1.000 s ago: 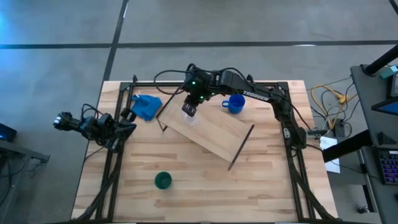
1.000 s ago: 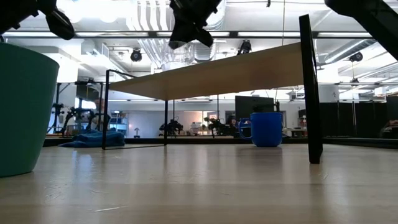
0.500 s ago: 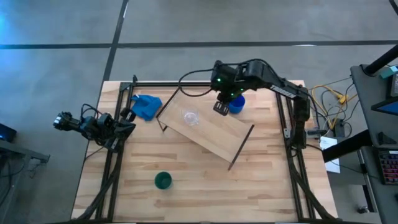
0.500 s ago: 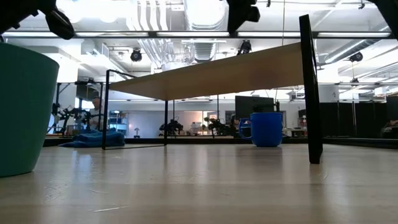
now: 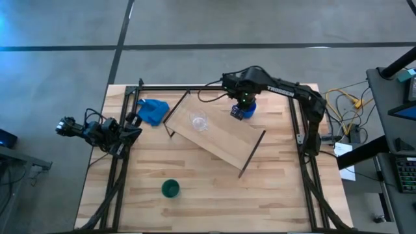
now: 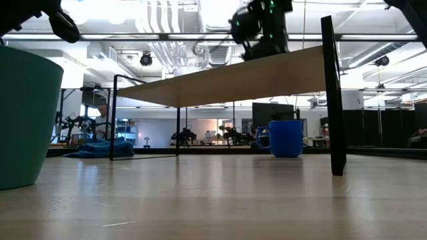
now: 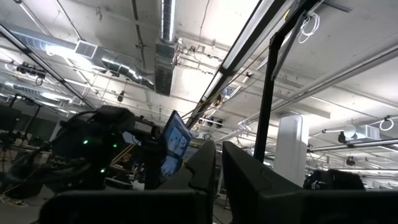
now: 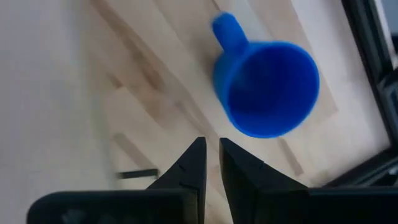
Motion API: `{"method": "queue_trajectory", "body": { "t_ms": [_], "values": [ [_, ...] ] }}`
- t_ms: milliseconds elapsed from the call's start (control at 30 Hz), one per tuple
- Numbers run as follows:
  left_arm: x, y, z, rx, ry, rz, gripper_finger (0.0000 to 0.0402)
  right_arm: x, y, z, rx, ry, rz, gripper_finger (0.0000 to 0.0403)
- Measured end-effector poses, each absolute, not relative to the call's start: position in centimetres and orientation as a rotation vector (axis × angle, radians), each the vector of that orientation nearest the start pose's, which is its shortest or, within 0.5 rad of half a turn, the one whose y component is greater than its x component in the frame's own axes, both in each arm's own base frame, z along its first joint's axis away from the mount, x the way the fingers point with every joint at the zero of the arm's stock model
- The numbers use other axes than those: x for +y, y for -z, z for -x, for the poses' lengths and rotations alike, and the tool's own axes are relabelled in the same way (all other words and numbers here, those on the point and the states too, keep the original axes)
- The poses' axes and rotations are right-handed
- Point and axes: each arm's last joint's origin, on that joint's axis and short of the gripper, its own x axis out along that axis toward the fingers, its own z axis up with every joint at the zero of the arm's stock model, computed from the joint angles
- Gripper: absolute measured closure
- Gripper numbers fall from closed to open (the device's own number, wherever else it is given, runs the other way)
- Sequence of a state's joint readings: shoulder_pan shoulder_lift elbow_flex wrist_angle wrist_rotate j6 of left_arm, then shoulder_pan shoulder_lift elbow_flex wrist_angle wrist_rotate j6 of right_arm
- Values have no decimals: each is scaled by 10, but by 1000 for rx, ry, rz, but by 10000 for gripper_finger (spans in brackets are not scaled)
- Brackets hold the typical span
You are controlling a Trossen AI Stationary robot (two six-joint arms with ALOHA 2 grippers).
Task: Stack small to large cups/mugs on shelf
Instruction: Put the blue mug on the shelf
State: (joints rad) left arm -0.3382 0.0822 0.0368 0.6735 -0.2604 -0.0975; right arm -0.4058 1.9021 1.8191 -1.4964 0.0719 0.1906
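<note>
The tiny clear glass cup (image 5: 198, 121) stands on its base on the light-wood shelf (image 5: 224, 142), near the shelf's far left end. The bright blue mug (image 5: 249, 106) stands on the table by the far edge, right of the shelf; it also shows in the low view (image 6: 285, 138) and in the right wrist view (image 8: 267, 87). My right gripper (image 5: 238, 112) hovers just above and beside the mug, fingers pointing down and shut (image 8: 211, 158), touching nothing. The dark green cup (image 5: 170, 188) stands near the table's front, large in the low view (image 6: 23, 120). My left gripper (image 5: 137, 119) waits at the table's left edge, shut (image 7: 217, 168).
A crumpled blue cloth (image 5: 153, 111) lies at the far left, beside the shelf's left rod frame (image 5: 174, 110). The shelf stands slantwise across the table's middle, its right rod frame (image 5: 252, 153) toward the front. A dark frame (image 5: 214, 88) runs along the table's far edge and sides.
My right gripper has left the glass cup and gone toward the table's right edge, across the shelf's far end, to just above the blue mug. The glass cup has stayed standing on the shelf.
</note>
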Motion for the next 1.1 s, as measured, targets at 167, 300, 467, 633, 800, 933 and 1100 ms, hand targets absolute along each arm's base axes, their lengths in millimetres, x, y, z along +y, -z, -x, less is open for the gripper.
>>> {"method": "queue_trajectory", "body": {
  "t_ms": [167,300,467,633,800,933,1100],
  "values": [
    [-20,-230,-80,-597,105,279,386,-148,-277,-319,1579,533,-429,364],
    [-20,-230,-80,-596,105,279,386,-151,-268,-323,1535,538,-426,364],
    [-20,-230,-80,-597,105,279,386,-154,-257,-327,1482,543,-422,364],
    [-20,-230,-80,-597,105,279,386,-162,-244,-322,1488,562,-442,364],
    [-20,-230,-80,-597,104,280,386,-167,-236,-315,1516,577,-463,364],
    [-20,-231,-80,-599,102,281,386,-172,-235,-312,1520,576,-463,364],
    [-20,-232,-79,-615,100,287,386,-178,-234,-309,1517,564,-449,364]
  ]
}}
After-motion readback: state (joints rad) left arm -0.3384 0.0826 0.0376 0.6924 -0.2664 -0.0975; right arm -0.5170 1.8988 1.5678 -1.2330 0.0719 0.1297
